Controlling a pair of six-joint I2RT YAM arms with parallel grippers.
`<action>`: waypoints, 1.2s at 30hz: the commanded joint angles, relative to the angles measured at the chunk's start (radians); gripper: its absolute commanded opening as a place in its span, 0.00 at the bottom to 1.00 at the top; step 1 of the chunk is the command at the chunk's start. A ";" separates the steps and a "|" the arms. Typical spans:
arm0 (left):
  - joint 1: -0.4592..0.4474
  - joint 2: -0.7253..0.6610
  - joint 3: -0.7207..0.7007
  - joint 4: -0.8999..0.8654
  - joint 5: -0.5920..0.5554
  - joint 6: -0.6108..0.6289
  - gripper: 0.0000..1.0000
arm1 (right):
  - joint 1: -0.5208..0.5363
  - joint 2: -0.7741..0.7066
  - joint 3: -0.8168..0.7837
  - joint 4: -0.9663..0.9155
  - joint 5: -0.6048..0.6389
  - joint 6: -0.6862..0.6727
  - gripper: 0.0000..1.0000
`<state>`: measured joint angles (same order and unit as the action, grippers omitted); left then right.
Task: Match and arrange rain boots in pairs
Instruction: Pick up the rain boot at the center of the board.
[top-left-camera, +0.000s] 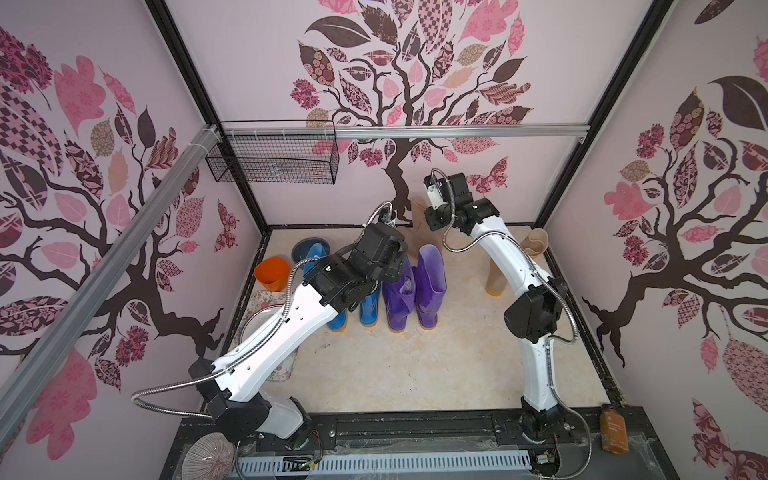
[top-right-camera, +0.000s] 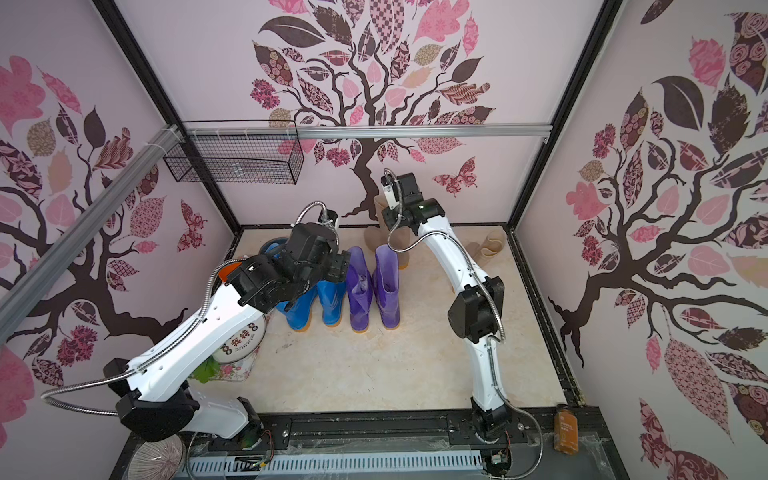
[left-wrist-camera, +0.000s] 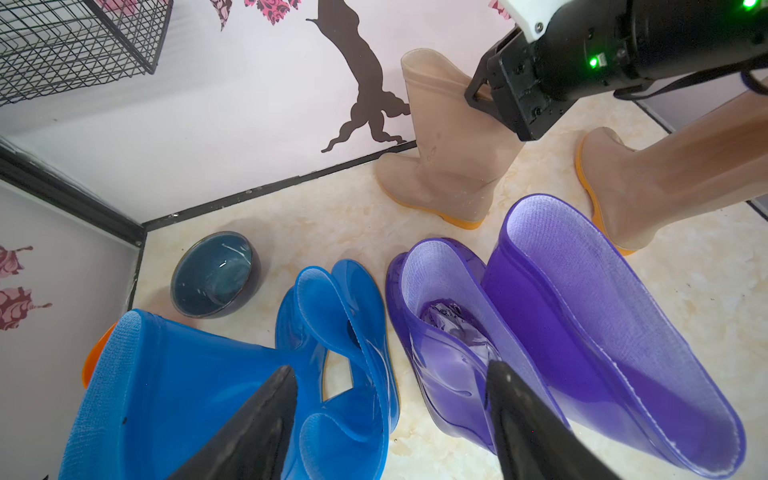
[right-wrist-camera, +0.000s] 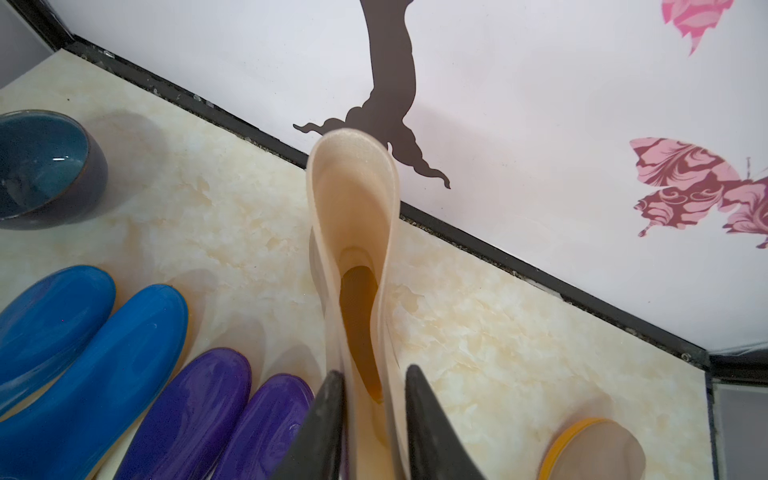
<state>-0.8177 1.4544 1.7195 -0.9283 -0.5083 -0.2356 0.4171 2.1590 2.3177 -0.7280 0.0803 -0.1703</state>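
Right gripper (right-wrist-camera: 372, 370) is pinched on the top rim of a beige boot (right-wrist-camera: 353, 195), squeezing the soft shaft narrow between its two fingers. That boot stands upright just before the back wall, beside the painted tree trunk. Left gripper (left-wrist-camera: 390, 365) hangs with its fingers spread wide and nothing between them, above the row of coloured boots. Six rain boots show in all, each with an orange sole. Four stand side by side in one row on the desk (top-left-camera: 395, 365): the left blue boot (top-left-camera: 337, 318), the right blue boot (top-left-camera: 370, 311), the left purple boot (top-left-camera: 397, 303) and the right purple boot (top-left-camera: 432, 282). In the left wrist view the right blue boot's shaft is folded in on itself and the left purple boot's shaft sags. The second beige boot (top-left-camera: 496, 278) is apart from the gripped one, tilted toward the right wall and partly hidden by the right arm in both top views. One orange cup (top-left-camera: 272, 272) sits left of the blue pair, and one grey-blue bowl (left-wrist-camera: 214, 276) sits behind that pair, toward the back wall. One black wire basket (top-left-camera: 274, 156) hangs on the back wall.
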 joint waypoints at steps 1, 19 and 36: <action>0.004 -0.023 -0.023 0.006 0.010 -0.025 0.74 | -0.003 -0.011 0.000 0.010 -0.019 -0.012 0.20; 0.005 -0.095 -0.096 0.054 0.018 -0.087 0.74 | -0.019 -0.162 -0.030 0.049 0.159 0.085 0.00; 0.004 -0.126 -0.151 0.112 0.067 -0.106 0.74 | -0.018 -0.380 -0.133 -0.102 0.181 0.202 0.00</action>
<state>-0.8177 1.3537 1.5982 -0.8520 -0.4549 -0.3248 0.4023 1.9011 2.1899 -0.8551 0.2642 -0.0174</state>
